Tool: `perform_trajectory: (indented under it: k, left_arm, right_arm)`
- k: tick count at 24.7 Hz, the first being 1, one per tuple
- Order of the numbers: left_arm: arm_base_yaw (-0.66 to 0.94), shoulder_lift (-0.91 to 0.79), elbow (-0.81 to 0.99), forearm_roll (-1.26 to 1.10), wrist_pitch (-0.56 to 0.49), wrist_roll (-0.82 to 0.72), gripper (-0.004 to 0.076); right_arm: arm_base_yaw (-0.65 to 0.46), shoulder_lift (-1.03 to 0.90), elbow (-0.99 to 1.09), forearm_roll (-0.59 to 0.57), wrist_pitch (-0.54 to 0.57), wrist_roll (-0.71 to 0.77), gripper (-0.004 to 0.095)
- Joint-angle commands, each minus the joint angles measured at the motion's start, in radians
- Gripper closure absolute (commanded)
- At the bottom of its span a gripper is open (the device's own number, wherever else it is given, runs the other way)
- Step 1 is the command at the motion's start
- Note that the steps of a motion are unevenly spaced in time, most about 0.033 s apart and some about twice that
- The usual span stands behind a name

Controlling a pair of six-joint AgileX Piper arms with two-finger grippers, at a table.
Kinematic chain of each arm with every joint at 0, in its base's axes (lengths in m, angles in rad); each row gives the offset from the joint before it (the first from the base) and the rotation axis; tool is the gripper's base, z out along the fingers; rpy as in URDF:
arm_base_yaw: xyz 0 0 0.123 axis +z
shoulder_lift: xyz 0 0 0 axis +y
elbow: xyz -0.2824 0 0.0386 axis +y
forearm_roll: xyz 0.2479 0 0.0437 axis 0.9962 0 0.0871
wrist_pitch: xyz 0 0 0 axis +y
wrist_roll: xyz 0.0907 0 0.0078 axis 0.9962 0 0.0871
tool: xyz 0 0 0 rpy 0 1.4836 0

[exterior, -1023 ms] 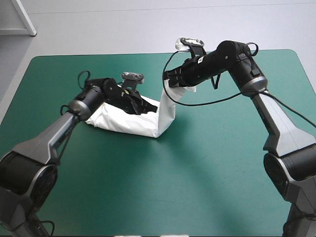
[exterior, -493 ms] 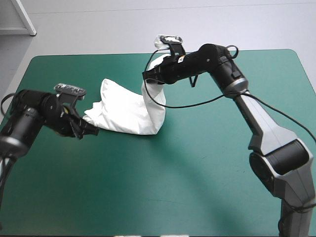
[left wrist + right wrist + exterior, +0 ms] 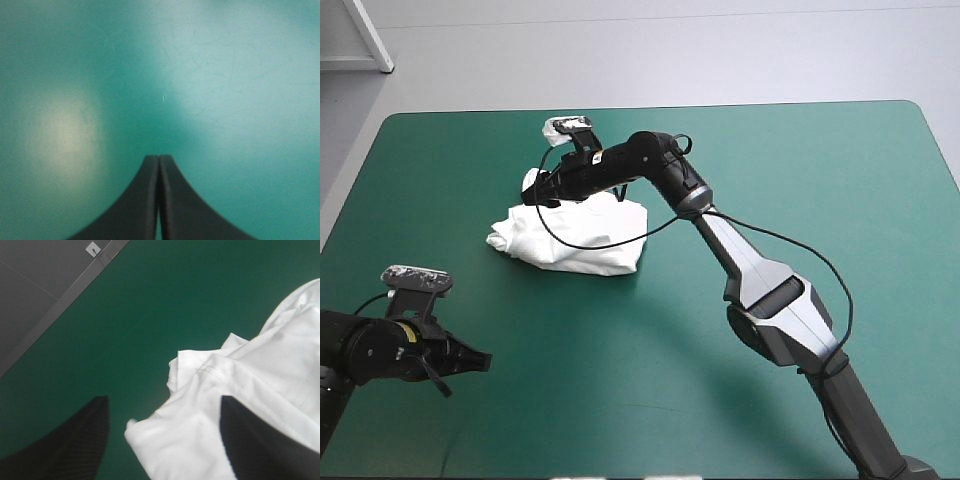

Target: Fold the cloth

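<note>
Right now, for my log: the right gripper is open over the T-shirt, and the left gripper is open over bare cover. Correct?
No. The left gripper is shut over bare teal-green cover: the left wrist view shows its fingers meeting in one arch. The right gripper is open over the T-shirt.

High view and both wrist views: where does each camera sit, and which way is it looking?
High view: above and behind the robot, looking forward and down at the teal-green table cover; left gripper and right gripper show.
Left wrist view: over the left gripper, facing bare cover; its black fingers shut.
Right wrist view: over the right gripper, facing the crumpled white short-sleeved T-shirt; fingers open.
Shared: high and right wrist views both show the T-shirt.
</note>
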Motion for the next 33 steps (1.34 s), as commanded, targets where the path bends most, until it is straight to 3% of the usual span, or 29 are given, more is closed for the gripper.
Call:
perform_trajectory:
  k: [1, 8, 15, 19, 23, 29, 31, 33]
  left_arm:
    - [0.0, -0.024, -0.008, -0.002, 0.041, -0.01, 0.0734]
    - [0.0, -0.024, -0.008, -0.002, 0.038, -0.008, 0.0734]
    - [0.0, -0.024, -0.008, 0.003, 0.032, -0.002, 0.0734]
    - [0.0, -0.024, -0.008, -0.003, 0.025, 0.017, 0.0734]
    - [0.0, -0.024, -0.008, -0.003, 0.027, 0.017, 0.0734]
    - [0.0, -0.024, -0.008, -0.003, 0.029, 0.017, 0.0734]
    - [0.0, -0.024, -0.008, -0.003, 0.029, 0.017, 0.0734]
    - [0.0, -0.024, -0.008, -0.003, 0.029, 0.017, 0.0734]
  right_arm:
    - [-0.01, -0.09, -0.075, -0.013, -0.021, 0.03, 0.0098]
    - [-0.068, -0.107, -0.156, -0.226, 0.225, 0.24, 0.022]
    - [-0.09, -0.125, -0.123, -0.262, 0.229, 0.325, 0.0259]
    - [-0.088, -0.206, 0.065, -0.287, 0.229, 0.319, 0.0259]
    - [-0.086, -0.283, 0.387, -0.328, 0.223, 0.296, 0.0261]
    - [-0.078, -0.218, 0.482, -0.3, 0.169, 0.305, 0.0262]
    - [-0.071, -0.203, 0.482, -0.298, 0.167, 0.305, 0.0312]
    - [-0.06, -0.2, 0.482, -0.307, 0.162, 0.286, 0.0453]
